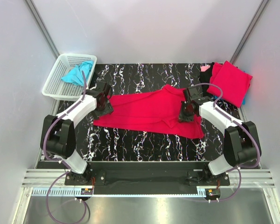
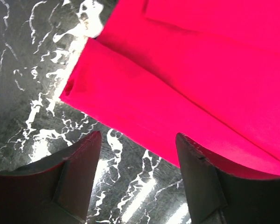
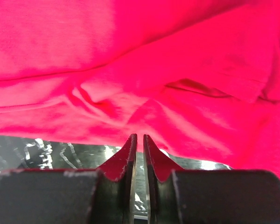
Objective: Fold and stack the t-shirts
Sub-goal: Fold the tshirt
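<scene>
a black, white-veined marble worktop [image 1: 130, 140] seen from above, with two robot arms reaching in from its near edge. a crimson red t-shirt [image 1: 144, 109] lies loosely spread across the middle of the worktop, rumpled and partly doubled over itself. the left claw [image 1: 104, 106] sits at the shirt's left end; its wrist view shows the two dark fingers [image 2: 74, 172] standing well apart over the shirt's edge and the bare marble, with nothing gripped. the right claw [image 1: 185, 115] is on the shirt's right part; in its wrist view the fingers [image 3: 126, 158] are drawn together to a thin slit, tips at the near edge of the red cloth, where creases gather. whether any cloth is pinched between them cannot be told. at the far left a white lattice basket [image 1: 51, 86] holds a crumpled turquoise t-shirt [image 1: 77, 74]. at the far right corner lies a folded red t-shirt [image 1: 231, 81], well apart from the spread one.
</scene>
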